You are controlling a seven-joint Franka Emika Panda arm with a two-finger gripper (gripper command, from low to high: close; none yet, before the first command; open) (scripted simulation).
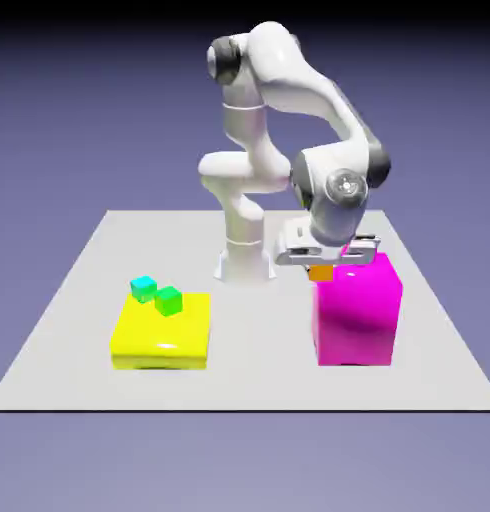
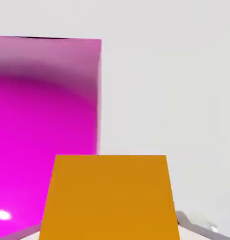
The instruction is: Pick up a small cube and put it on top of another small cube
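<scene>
Now gripper (image 1: 322,262) clamping orange cube (image 2: 110,197) (fills hand view), above large magenta block (image 1: 357,315)

No text, label, brand, number or sign can be read anywhere in either view. The faces of the orange cube (image 2: 110,197), the large magenta block (image 1: 357,310), the yellow block (image 1: 161,335), the cyan cube (image 1: 143,289) and the green cube (image 1: 168,300) are plain colour with no markings. The white arm (image 1: 289,90) and the grey tabletop (image 1: 79,300) carry no lettering either.
</scene>
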